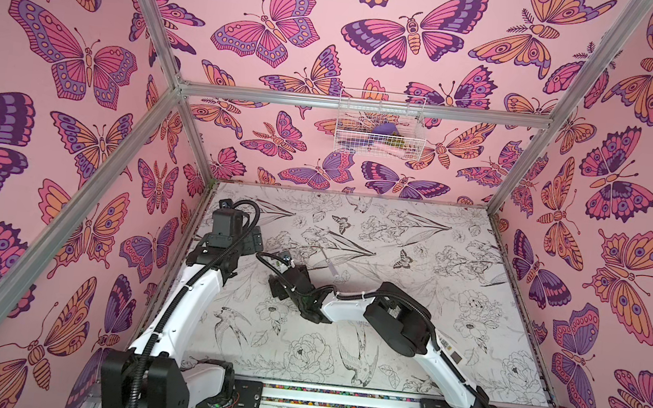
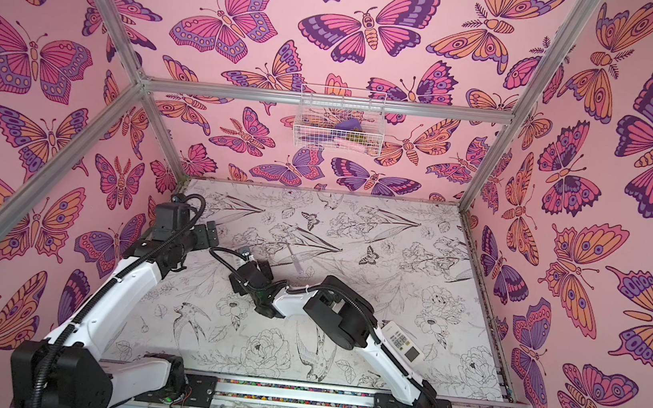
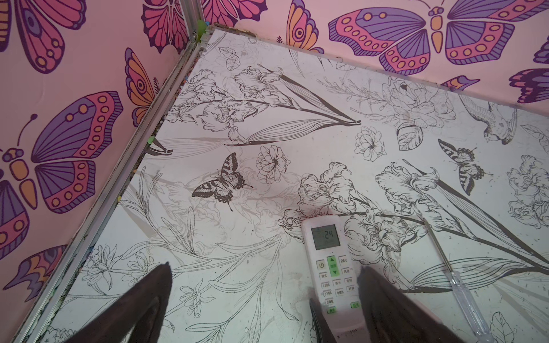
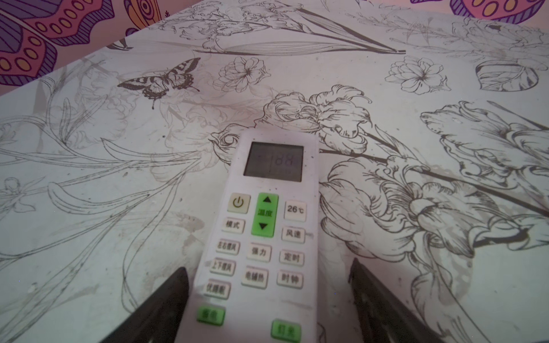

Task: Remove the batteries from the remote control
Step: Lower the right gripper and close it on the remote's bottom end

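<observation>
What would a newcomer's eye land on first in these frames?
The pink walls printed with large purple-and-orange butterflies fill both top views, around a white table with black line-drawn flowers. In the right wrist view a white rectangular plastic remote control with green buttons lies face up on that table, straddled by the right pincer, whose jaws stand open.

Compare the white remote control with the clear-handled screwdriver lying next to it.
The white rectangular plastic remote control is broad and flat, with a grey screen and buttons; the slim metal screwdriver with a clear handle is rod-thin and plain. The remote control sits between the open fingers of the right tool; the screwdriver lies apart, untouched. Both lie flat, side by side, on the floral-print table.
</observation>
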You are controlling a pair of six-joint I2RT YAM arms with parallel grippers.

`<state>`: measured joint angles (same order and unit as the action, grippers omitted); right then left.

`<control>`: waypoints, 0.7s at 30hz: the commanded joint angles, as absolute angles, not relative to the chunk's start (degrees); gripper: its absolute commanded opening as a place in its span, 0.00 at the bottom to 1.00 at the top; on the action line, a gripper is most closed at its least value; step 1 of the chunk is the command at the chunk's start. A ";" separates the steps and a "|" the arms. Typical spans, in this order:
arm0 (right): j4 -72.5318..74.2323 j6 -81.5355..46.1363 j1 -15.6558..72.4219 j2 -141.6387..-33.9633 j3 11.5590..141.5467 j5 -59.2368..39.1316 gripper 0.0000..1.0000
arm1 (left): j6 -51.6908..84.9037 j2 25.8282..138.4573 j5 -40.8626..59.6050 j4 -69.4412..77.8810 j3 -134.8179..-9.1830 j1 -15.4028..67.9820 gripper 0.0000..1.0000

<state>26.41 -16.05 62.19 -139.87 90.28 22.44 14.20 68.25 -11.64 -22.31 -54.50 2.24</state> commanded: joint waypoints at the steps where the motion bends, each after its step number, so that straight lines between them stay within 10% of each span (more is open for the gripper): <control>1: 22.58 -17.57 61.13 -143.70 89.99 19.46 0.78 | 13.35 67.46 -11.43 -21.24 -54.49 2.95 0.99; 21: 26.34 -15.39 60.63 -137.95 84.16 14.64 0.54 | 10.33 67.06 -8.70 -20.21 -53.69 4.29 0.99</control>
<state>29.91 -14.96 60.99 -138.87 87.26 18.81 12.36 67.79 -9.04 -20.80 -54.50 3.60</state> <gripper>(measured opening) 0.594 0.993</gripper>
